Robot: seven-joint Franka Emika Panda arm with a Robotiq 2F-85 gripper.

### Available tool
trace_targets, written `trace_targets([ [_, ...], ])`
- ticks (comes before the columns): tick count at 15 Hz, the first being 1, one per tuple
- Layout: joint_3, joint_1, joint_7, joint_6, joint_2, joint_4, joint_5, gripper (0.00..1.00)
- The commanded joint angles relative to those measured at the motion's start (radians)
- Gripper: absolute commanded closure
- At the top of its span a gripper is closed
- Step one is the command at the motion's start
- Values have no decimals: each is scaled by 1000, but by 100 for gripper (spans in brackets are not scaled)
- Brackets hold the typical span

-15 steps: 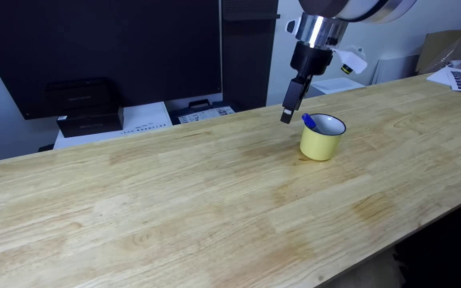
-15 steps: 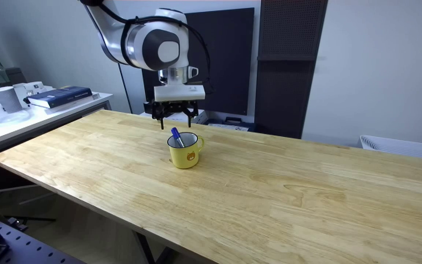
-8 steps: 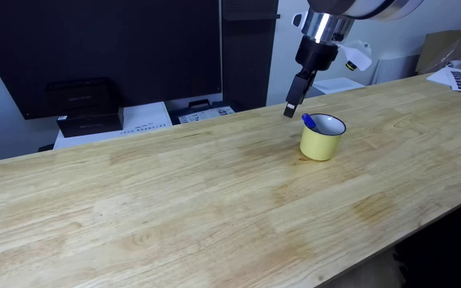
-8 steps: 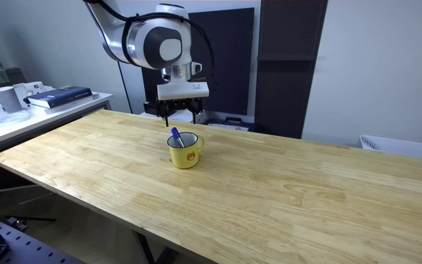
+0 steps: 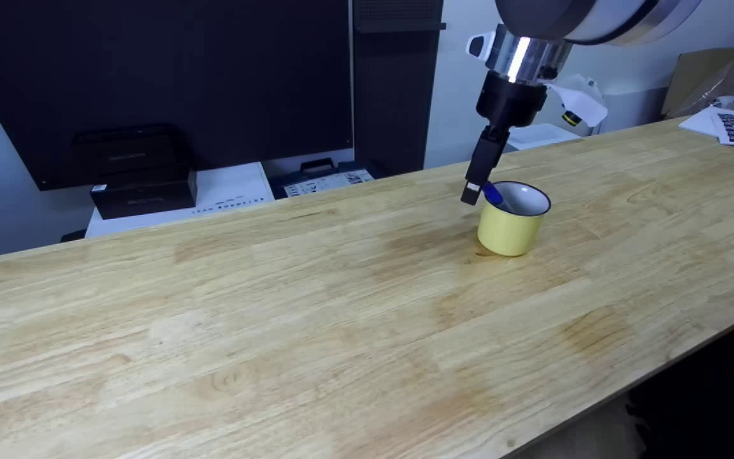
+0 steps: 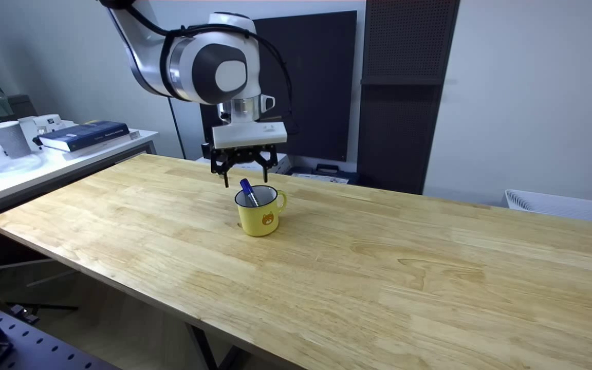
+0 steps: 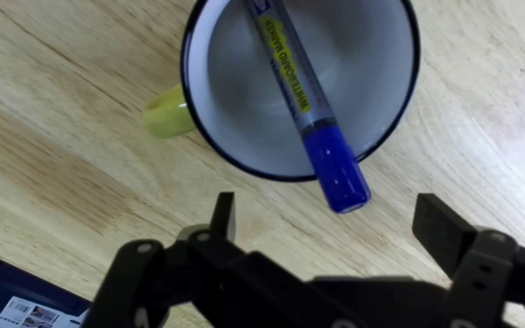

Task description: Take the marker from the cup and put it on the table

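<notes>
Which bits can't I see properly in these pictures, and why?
Lower end of the marker: cut off by the wrist view's top edge; hidden by the cup in both exterior views.
Rest of the arm: cut off by the top edge in both exterior views.
Words on the book: too small in an exterior view.
</notes>
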Motion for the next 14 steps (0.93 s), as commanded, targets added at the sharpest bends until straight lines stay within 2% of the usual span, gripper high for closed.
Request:
trace_targets([
  [1, 20, -22, -12, 55, -55, -66, -13, 25],
  [4, 31, -33, -16, 86, -73, -87, -10, 48],
  [11, 48, -70, -23, 116, -130, -152, -1, 95],
  [12, 53, -80, -28, 120, -135, -164, 4, 100],
  [14, 66, -98, -34, 127, -148, -180, 13, 96],
])
